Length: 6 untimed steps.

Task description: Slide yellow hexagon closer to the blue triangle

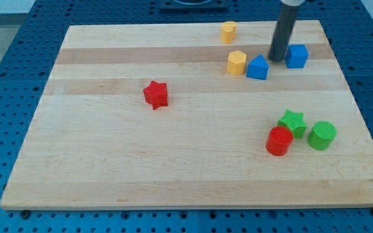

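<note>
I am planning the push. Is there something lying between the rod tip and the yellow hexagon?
Yes. In the camera view, the blue triangle sits between my tip and the yellow hexagon, touching or almost touching the hexagon.

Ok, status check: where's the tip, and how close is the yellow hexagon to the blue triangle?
My tip between blue triangle and blue cube. Yellow hexagon right beside the triangle, on its left in view. Nothing between them.

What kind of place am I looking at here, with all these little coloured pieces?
Probably a robotics lab test bench. A pale wooden board lies on a blue perforated metal table, the kind used for mounting equipment. Small coloured blocks, such as a red star block, lie scattered on it, and my tip stands among them.
</note>
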Available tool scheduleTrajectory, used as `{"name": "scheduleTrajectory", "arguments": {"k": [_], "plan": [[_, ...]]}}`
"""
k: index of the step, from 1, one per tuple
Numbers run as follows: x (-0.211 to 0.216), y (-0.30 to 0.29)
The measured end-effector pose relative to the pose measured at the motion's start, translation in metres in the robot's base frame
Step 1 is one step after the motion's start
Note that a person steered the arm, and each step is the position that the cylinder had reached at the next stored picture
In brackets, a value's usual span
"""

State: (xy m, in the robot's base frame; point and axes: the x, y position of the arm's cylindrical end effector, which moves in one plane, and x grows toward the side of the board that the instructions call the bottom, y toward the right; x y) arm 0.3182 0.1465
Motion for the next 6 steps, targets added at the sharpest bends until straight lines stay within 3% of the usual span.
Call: {"name": "scheduleTrajectory", "arguments": {"k": [1, 3, 4, 5, 6], "plan": [[0.048, -0.013], [0.067, -0.133], [0.087, -0.04], [0.049, 0.012], [-0.004, 0.0]]}}
